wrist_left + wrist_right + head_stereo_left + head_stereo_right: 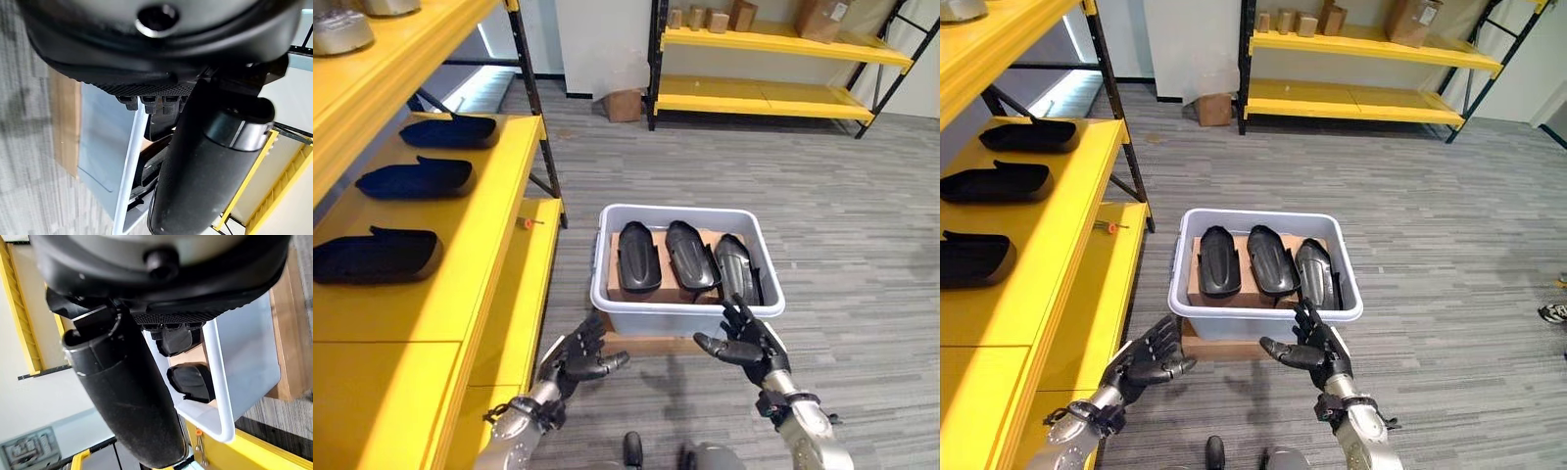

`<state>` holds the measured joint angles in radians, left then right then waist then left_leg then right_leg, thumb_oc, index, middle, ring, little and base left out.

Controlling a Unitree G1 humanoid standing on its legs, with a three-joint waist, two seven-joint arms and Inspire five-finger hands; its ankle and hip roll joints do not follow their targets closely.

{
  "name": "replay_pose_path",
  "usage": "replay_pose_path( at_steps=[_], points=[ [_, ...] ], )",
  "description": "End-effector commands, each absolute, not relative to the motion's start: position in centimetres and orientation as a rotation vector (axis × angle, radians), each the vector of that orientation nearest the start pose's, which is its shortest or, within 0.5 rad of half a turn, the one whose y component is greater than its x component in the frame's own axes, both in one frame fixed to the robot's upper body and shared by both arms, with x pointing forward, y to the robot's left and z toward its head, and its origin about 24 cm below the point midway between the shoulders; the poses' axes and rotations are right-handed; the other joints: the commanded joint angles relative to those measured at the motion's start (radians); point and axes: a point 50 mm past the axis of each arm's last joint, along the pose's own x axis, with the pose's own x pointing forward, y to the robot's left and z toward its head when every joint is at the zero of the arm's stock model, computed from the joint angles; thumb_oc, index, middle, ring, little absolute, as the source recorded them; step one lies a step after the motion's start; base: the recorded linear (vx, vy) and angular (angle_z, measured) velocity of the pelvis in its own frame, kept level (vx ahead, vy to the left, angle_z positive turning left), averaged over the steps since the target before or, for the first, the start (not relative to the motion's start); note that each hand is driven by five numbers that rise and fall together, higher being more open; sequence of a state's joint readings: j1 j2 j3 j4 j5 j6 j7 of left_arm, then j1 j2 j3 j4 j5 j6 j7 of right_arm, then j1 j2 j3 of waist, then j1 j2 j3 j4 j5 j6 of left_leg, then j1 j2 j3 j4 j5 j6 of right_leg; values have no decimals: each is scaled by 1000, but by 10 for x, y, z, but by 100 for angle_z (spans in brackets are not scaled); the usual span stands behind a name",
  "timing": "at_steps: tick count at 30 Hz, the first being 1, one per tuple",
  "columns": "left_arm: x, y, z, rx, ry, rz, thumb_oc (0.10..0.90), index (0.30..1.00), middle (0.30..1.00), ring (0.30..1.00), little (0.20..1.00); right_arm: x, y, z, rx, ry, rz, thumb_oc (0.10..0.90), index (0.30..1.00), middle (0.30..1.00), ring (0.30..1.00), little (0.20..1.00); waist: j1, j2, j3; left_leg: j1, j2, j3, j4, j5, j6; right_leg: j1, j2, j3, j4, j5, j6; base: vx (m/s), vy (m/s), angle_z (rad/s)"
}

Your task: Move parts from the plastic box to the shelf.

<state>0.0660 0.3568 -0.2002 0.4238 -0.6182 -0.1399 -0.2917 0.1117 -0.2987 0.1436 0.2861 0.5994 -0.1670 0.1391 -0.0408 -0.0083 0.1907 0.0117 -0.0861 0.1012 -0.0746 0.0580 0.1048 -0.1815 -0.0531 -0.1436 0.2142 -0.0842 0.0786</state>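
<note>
Floor: grey wood-grain plank flooring [822, 215] throughout the room.

Landmark: pale grey rectangular plastic box [675, 315], standing on a brown cardboard box [1219, 349] on the floor.

Nearest to the camera, on the near side of the box:
- Left hand [578, 357], dark, off the box's near left corner, clear of its wall; fingers loosely spread, thumb out, holding nothing.
- Right hand [744, 343], dark, at the box's near right corner, fingertips up at the rim; fingers spread and relaxed, holding nothing.

Inside the box: three black, elongated, glossy moulded plastic parts [639, 257] side by side, lying on brown cardboard.

Left of the box: yellow metal shelf unit with black uprights [480, 245]. On its middle level, three black shallow tray-shaped parts [374, 257] in a row, each well apart from the next. A small orange object [528, 223] lies on the lower level. Grey metal pieces [340, 31] sit on the top level.

Beyond the box: small brown cardboard carton [623, 104] on the floor; second yellow shelf unit [773, 98] against the far wall, carrying brown cardboard boxes [820, 18].

View notes: right eye view adds a person's shoe [1553, 313] on the floor, far right of the box. The wrist views show the box wall and rim close up, with the cardboard box under it; the right wrist view looks over the rim at dark parts [191, 382] inside.
</note>
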Motion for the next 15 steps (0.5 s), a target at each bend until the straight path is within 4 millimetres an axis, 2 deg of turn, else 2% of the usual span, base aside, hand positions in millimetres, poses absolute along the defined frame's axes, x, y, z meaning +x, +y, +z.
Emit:
replay_pose_path(
  at_steps=[1, 2, 5, 9, 15],
  points=[
    [233, 183, -3, -237, 107, -354, 900, 1000, 1000, 1000, 1000, 245, -205, 17, 286, -7, 57, 900, 1000, 1000, 1000, 1000, -30, -37, -22, 109, 55, 2, -5, -60, -53, 19, -20, 65, -117, 259, 60, 210, -89, 26],
    [230, 181, -4, -234, 112, -373, 900, 1000, 1000, 1000, 1000, 244, -205, 15, 286, 2, 42, 900, 1000, 1000, 1000, 1000, -39, -39, -20, 124, 53, -12, -7, -72, -52, 7, -16, 89, -129, 273, 64, 230, -118, 24],
    [229, 179, -6, -230, 121, -375, 900, 1000, 1000, 1000, 1000, 239, -208, 7, 268, 37, 23, 900, 1000, 1000, 1000, 1000, -34, -40, -34, 139, 65, -3, -6, -76, -67, 75, -20, 50, -200, 250, 44, 237, -158, 50],
    [225, 182, -6, -251, 122, -354, 900, 1000, 1000, 1000, 1000, 235, -207, 2, 227, 53, 18, 900, 1000, 1000, 1000, 1000, -32, -34, -52, 148, 88, 30, 6, -80, -83, 121, -26, 30, -212, 221, 30, 200, -131, 19],
    [223, 186, -5, -283, 106, -309, 900, 1000, 1000, 1000, 1000, 240, -206, 14, 85, -8, 60, 900, 1000, 1000, 1000, 1000, -29, -30, -63, 131, 117, 43, 68, -95, -112, 173, -14, 19, -234, 181, -2, 185, -152, -1]
  ],
)
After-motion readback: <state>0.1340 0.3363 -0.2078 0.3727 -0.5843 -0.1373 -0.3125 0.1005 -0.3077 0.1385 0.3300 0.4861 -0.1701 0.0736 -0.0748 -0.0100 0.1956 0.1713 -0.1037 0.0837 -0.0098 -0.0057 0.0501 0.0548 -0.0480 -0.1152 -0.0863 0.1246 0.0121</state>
